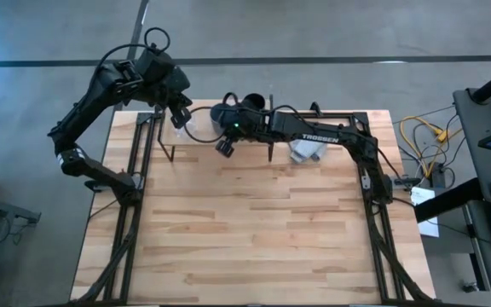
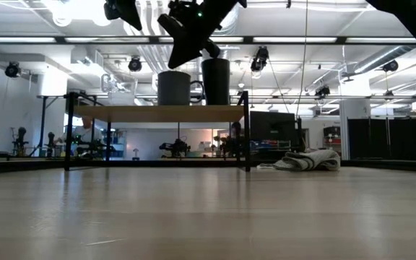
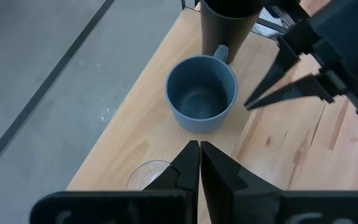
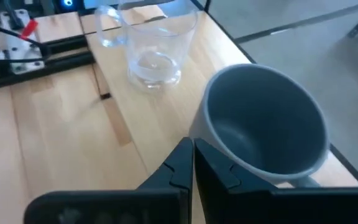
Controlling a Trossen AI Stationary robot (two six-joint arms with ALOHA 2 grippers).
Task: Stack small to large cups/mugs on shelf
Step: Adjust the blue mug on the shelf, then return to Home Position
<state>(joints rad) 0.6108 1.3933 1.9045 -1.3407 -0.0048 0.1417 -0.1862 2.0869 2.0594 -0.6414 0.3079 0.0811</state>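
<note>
A blue-grey mug (image 3: 201, 93), smooth, round and matte with a small handle toward the black cup, stands upright and empty in the upper middle of the left wrist view, on the pale, fine-grained plank of the shelf (image 2: 161, 113). Touching or just beside its handle rises the tall black cylindrical cup (image 3: 227, 22), matte and straight-walled; in the low view the two stand side by side on the shelf's right half. On the mug's other side stands the small clear glass cup (image 4: 155, 46), thin-walled and see-through, also on the plank and apart from the mug. The shelf rests on thin black metal legs above the striped butcher-block tabletop (image 1: 254, 230), along the top of the high view. The left gripper (image 3: 200, 163) hangs above the glass with its dark fingers pressed together, holding nothing. The right gripper (image 4: 192, 158) hovers beside the mug, fingers likewise closed on nothing. A crumpled light grey cloth (image 2: 308, 160) lies on the tabletop to the right of the shelf.
</note>
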